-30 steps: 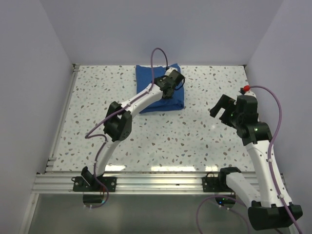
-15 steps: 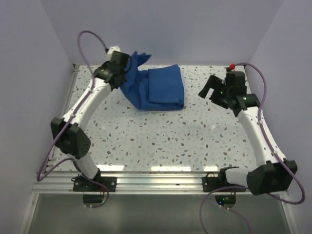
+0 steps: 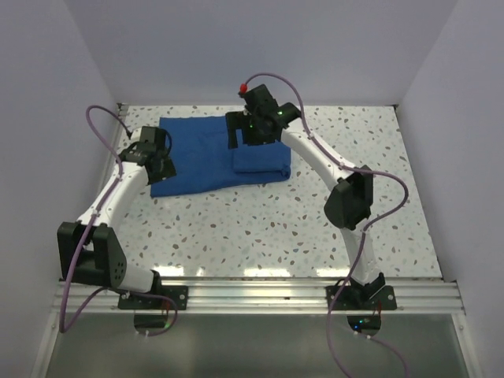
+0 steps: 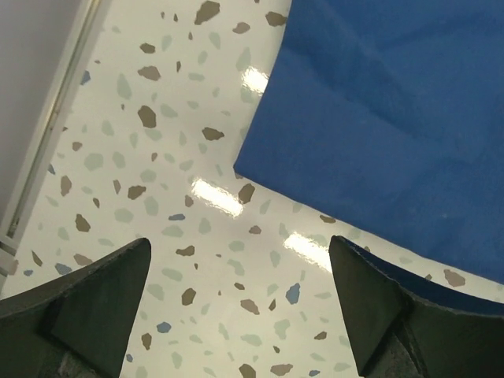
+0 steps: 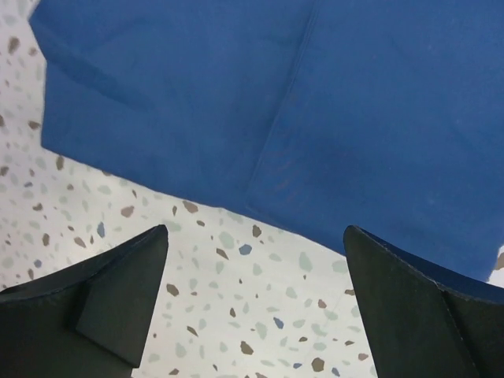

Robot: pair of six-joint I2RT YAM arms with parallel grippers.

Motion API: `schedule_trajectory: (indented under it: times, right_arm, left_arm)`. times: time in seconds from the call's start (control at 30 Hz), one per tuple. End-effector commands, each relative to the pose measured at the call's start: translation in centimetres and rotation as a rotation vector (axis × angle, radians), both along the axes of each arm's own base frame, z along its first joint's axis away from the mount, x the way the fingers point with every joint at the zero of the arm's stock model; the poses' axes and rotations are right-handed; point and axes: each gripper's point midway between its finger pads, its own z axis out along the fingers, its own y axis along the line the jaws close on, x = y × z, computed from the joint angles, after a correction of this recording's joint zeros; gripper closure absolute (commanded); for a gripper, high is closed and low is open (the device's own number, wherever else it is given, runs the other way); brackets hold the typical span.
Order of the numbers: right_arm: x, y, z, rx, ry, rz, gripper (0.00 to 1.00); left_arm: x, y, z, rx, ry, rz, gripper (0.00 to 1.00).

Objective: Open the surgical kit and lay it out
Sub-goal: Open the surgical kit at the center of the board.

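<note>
1. Left claw (image 3: 157,160) is spread wide with nothing in it, sitting right at the left edge of the blue cloth wrap (image 3: 197,161).
2. Right claw (image 3: 246,135) is spread wide too, also empty, hanging over the wrap's far side.
3. The wrap lies on the speckled desk (image 3: 260,228), with a thin layer flat on its left half and a thicker folded bundle (image 3: 264,161) on its right half.
4. The left wrist cam shows the wrap's corner lying flat.
</note>
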Motion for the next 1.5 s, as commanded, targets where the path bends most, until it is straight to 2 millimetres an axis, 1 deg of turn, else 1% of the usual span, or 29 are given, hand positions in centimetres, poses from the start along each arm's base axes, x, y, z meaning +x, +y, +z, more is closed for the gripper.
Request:
schedule_trajectory:
  times: [0.0,0.07,0.13,0.27,0.3,0.47,0.5,0.53,0.57,0.67,0.7,0.77,0.8,0.83,0.87,0.9,0.93,1.03,1.1,1.13,1.17,1.2,1.23,1.27,1.3,1.37,1.4,1.43,1.47]
  right_arm:
    - [0.1,-0.6,-0.6,-0.044,0.022,0.006,0.02]
    - [0.1,0.1,-2.1,-0.064,0.039,0.012,0.02]
    - [0.4,0.1,-3.1,-0.109,0.028,-0.002,0.02]
    - [0.6,0.6,-6.7,-0.18,0.04,-0.004,0.02]
    - [0.5,1.2,-7.3,-0.187,0.04,0.007,0.02]
    - [0.9,3.3,-9.1,-0.237,0.003,0.028,0.02]
    - [0.8,3.7,-9.9,-0.25,0.006,0.032,0.02]
    - [1.0,4.0,-9.8,-0.25,-0.004,0.027,0.02]
    - [1.2,3.8,-10.0,-0.264,-0.012,0.013,0.03]
    - [1.4,3.1,-11.4,-0.334,-0.023,-0.012,0.1]
    - [1.6,2.3,-11.7,-0.383,-0.041,-0.038,0.17]
    - [1.8,1.0,-12.4,-0.459,-0.046,-0.053,0.36]
    - [2.1,0.0,-12.4,-0.506,-0.064,-0.083,0.6]
    - [2.0,-0.6,-12.4,-0.535,-0.069,-0.093,0.72]
    - [2.1,-1.0,-12.0,-0.546,-0.079,-0.102,0.9]
    - [2.1,-1.4,-12.0,-0.566,-0.085,-0.109,0.97]
    - [2.2,-1.4,-11.7,-0.567,-0.095,-0.105,1.0]
    - [2.6,-1.6,-10.1,-0.569,-0.129,-0.118,1.0]
    - [3.2,-1.9,-7.4,-0.545,-0.179,-0.153,1.0]
    - [3.6,-2.5,-6.1,-0.551,-0.208,-0.187,1.0]
    - [4.1,-3.7,-3.0,-0.52,-0.251,-0.231,1.0]
    - [4.4,-4.8,-1.7,-0.521,-0.269,-0.263,1.0]
    - [4.7,-6.4,0.4,-0.515,-0.303,-0.317,1.0]
    - [5.6,-9.3,1.8,-0.512,-0.31,-0.385,1.0]
    - [5.0,-11.9,4.2,-0.486,-0.328,-0.445,1.0]
    - [4.8,-16.4,5.5,-0.483,-0.321,-0.531,1.0]
    - [4.6,-20.7,4.0,-0.529,-0.27,-0.589,1.0]
    - [3.9,-22.8,5.8,-0.514,-0.295,-0.626,1.0]
    - [3.4,-24.8,5.7,-0.539,-0.29,-0.659,1.0]
  left_arm:
    - [0.6,-1.2,0.2,-0.075,-0.055,0.003,0.0]
    - [0.5,-1.2,0.5,-0.08,-0.065,-0.001,0.0]
    - [0.5,-1.3,0.8,-0.083,-0.068,-0.006,0.0]
    - [0.6,-1.8,1.5,-0.107,-0.078,-0.021,0.0]
    - [0.6,-2.0,1.6,-0.118,-0.082,-0.03,0.0]
    - [0.1,-2.4,1.8,-0.141,-0.089,-0.05,0.0]
    - [0.0,-2.5,1.8,-0.144,-0.087,-0.054,0.0]
    - [-0.1,-2.6,1.7,-0.144,-0.082,-0.057,0.0]
    - [-0.3,-2.5,1.6,-0.142,-0.079,-0.062,0.0]
    - [-0.7,-2.5,1.6,-0.138,-0.076,-0.073,0.0]
    - [-0.8,-2.5,1.7,-0.138,-0.078,-0.077,0.0]
    - [-1.0,-2.5,1.7,-0.135,-0.08,-0.082,0.0]
    - [-1.1,-2.4,1.7,-0.134,-0.079,-0.085,0.0]
    - [-1.1,-2.4,1.6,-0.132,-0.08,-0.087,0.0]
    - [-1.2,-2.4,1.4,-0.132,-0.079,-0.087,0.0]
    - [-1.2,-2.5,1.4,-0.134,-0.078,-0.092,0.0]
    - [-1.2,-2.5,1.2,-0.136,-0.076,-0.092,0.0]
    - [-1.1,-2.8,0.7,-0.148,-0.069,-0.1,0.0]
    - [-1.0,-2.9,0.6,-0.152,-0.069,-0.102,0.0]
    - [-0.9,-2.9,0.7,-0.154,-0.073,-0.103,0.0]
    - [-0.8,-3.0,0.8,-0.154,-0.078,-0.103,0.0]
    - [-0.6,-2.9,0.9,-0.152,-0.084,-0.104,0.0]
    - [-0.3,-3.0,1.1,-0.151,-0.094,-0.108,0.0]
    - [-0.2,-3.0,1.1,-0.15,-0.097,-0.11,0.0]
    - [0.1,-2.9,1.3,-0.147,-0.104,-0.114,0.0]
    - [0.6,-3.0,1.3,-0.145,-0.104,-0.119,0.0]
    - [0.9,-3.1,1.3,-0.144,-0.107,-0.122,0.0]
    - [1.3,-3.1,1.3,-0.141,-0.106,-0.129,0.0]
    - [1.6,-3.2,1.2,-0.14,-0.106,-0.133,0.0]
